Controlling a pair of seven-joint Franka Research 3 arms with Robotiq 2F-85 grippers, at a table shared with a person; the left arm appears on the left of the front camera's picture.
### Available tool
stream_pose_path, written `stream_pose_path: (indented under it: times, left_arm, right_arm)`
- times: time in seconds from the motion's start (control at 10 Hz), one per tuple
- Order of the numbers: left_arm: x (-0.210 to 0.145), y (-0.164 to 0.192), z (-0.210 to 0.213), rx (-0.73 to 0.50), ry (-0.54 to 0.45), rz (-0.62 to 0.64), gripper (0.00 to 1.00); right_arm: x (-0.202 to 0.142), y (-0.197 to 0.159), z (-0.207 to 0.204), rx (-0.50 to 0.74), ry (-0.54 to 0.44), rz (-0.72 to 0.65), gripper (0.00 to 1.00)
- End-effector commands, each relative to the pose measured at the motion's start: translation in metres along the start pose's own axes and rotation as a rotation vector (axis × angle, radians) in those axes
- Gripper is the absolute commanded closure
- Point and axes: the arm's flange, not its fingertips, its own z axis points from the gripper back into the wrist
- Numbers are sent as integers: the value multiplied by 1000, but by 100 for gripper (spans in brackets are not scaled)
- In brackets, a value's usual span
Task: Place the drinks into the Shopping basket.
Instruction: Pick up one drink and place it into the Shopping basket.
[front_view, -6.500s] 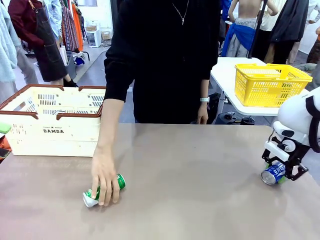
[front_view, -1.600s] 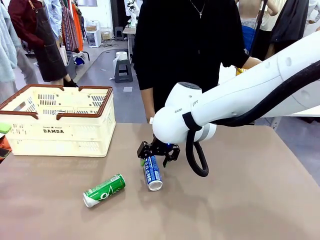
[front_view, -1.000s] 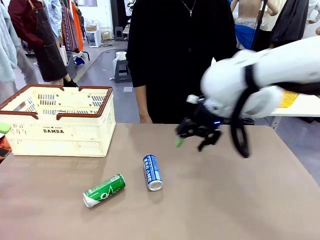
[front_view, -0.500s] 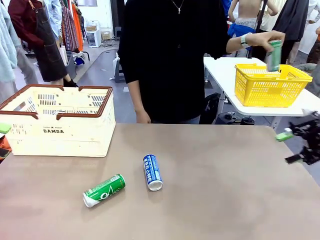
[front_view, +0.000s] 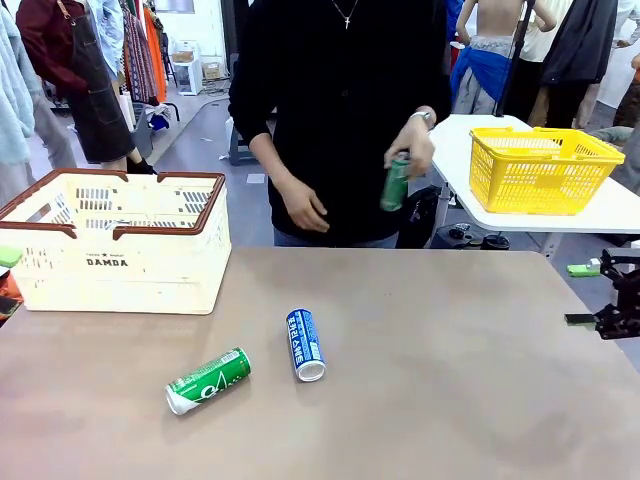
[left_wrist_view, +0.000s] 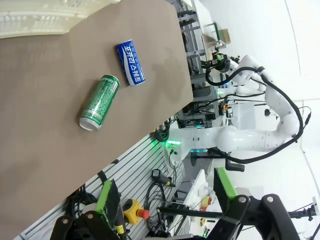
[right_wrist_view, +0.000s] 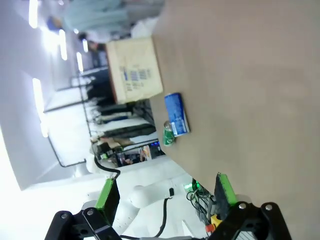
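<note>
A blue can and a green can lie on their sides on the brown table, close together at its front left. The person holds a second green can in one hand, above the table's far edge. The cream Shopping basket with its brown rim stands at the far left. My right gripper is open and holds nothing at the table's right edge, far from the cans. The left wrist view has my left gripper open, well away from the green can and blue can. My right gripper is seen open; beyond it lie the blue can, the green can and the basket.
A yellow mesh basket sits on a white side table at the back right. The person stands at the table's far side, the other hand hanging free. The brown tabletop is bare across its right.
My right gripper laid the blue can beside the green one, let go and drew back to the right edge. The person took a green can at the yellow basket and brought it toward the table.
</note>
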Motion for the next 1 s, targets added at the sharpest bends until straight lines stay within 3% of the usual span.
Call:
stream_pose_path:
  times: [0.0, 0.4, 0.5, 0.7, 0.8, 0.9]
  left_arm:
    - [-2, -2, -3, -17, -13, 4, 0]
    - [0, 0, 0, 0, 0, 0, 0]
    - [4, -41, 0, 128, -106, 169, 0]
    - [37, -141, -70, 436, 3, 200, 0]
    - [63, -178, -126, 594, 86, 148, 0]
    - [83, -196, -176, 731, 87, 170, 0]
  right_arm:
    - [-7, 13, 3, -56, 49, -11, 0]
    - [-7, 13, 3, -56, 49, -11, 0]
    - [-7, 13, 3, -56, 49, -11, 0]
    - [-7, 13, 3, -56, 49, -11, 0]
    - [-7, 13, 3, -56, 49, -11, 0]
    - [-7, 13, 3, -56, 49, -11, 0]
